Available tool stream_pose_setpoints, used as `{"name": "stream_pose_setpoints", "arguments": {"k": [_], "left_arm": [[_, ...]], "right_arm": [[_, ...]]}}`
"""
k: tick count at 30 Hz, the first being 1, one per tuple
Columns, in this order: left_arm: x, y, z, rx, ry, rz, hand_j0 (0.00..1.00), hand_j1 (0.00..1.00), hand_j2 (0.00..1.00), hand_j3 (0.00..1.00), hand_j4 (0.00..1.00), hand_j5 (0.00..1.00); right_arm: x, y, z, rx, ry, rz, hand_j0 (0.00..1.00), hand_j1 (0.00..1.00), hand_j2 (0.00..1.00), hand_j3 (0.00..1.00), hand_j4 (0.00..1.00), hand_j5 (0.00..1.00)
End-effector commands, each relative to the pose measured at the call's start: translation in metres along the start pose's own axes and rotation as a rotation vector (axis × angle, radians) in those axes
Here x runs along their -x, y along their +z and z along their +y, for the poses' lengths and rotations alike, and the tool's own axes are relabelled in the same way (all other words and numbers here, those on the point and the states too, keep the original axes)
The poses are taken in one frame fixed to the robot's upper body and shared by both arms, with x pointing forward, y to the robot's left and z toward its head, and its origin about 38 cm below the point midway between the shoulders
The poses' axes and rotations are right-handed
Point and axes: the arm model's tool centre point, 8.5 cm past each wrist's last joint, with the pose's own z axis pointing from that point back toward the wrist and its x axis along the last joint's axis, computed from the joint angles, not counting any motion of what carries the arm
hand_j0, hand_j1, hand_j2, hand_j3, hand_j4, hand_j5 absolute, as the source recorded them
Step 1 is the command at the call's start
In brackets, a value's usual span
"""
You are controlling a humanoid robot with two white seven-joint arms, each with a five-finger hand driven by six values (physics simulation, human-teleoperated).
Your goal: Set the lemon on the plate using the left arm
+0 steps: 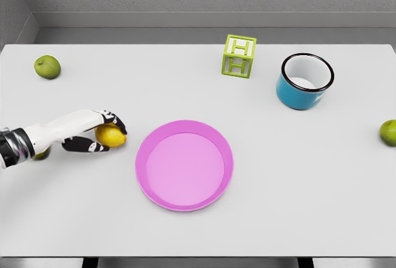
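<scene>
Your left hand (99,133) is clamped around the lemon (111,135), low on the counter (297,175) just left of the plate (184,164). Expect it light, firm, round and prone to roll; grip across its middle.

The left hand (93,133) closes its fingers (114,121) around the lemon (111,136) on the table (297,175), at nine o'clock from the pink plate (184,165).

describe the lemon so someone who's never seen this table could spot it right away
Start at the pink plate in the middle of the white table and look just to its left. There the left hand has its fingers curled around the lemon. It is the only yellow fruit; the other round fruits are green.
</scene>
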Motion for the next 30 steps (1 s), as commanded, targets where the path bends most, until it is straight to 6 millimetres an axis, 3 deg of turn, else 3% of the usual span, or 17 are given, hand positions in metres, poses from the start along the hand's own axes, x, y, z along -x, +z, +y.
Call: {"name": "stream_pose_setpoints", "arguments": {"k": [1, 30], "left_arm": [[-0.005, 0.0, 0.004, -0.008, -0.005, -0.013, 0.57, 0.57, 0.57, 0.57, 0.57, 0.57], [-0.024, 0.0, 0.016, -0.036, -0.037, -0.067, 0.51, 0.51, 0.51, 0.51, 0.51, 0.51]], "right_arm": [[0.0, 0.0, 0.0, 0.0, -0.001, 0.0, 1.0, 1.0, 1.0, 1.0, 1.0, 1.0], [0.0, 0.0, 0.0, 0.0, -0.001, 0.0, 1.0, 1.0, 1.0, 1.0, 1.0, 1.0]]}}
